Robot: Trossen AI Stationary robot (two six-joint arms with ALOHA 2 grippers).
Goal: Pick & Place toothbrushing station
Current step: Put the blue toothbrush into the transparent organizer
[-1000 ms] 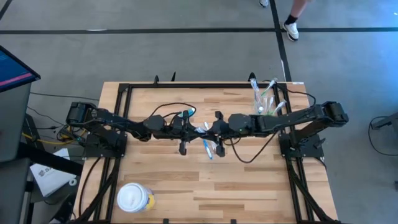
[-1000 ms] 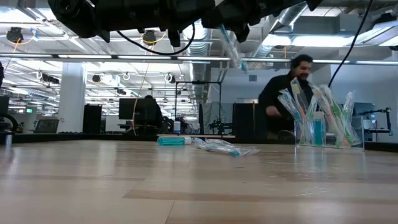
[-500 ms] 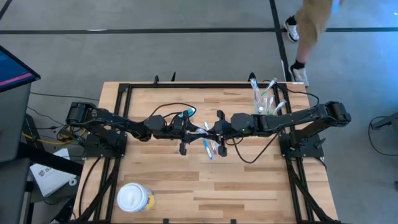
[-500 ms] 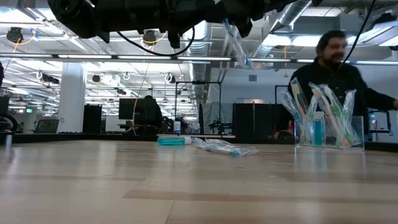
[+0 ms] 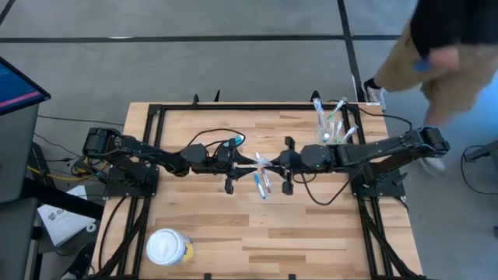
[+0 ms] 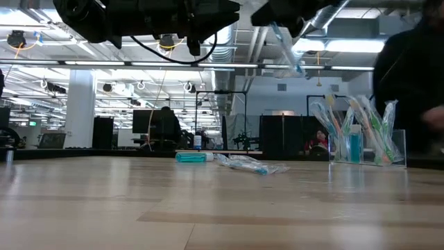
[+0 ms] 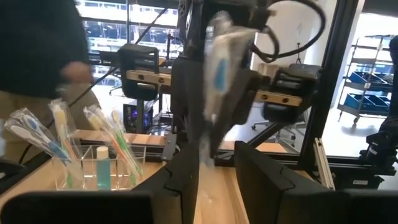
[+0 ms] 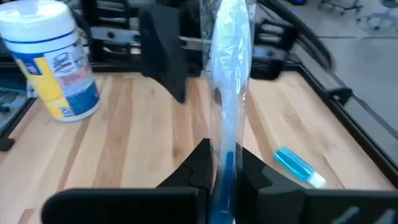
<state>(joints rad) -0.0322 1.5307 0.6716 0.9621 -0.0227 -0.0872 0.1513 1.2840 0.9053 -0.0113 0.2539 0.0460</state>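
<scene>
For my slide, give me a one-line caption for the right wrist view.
Right gripper clamps a plastic-wrapped toothbrush upright above the wooden table, a blue tube lying beyond.

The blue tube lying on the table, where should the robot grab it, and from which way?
Best around the blue tube's middle, coming straight down from above. It lies flat on the wooden table with bare wood on both long sides, so the jaws could likely close across its narrow width.

Person blurred & cut off at frame edge; wrapped toothbrush blurred.
</scene>
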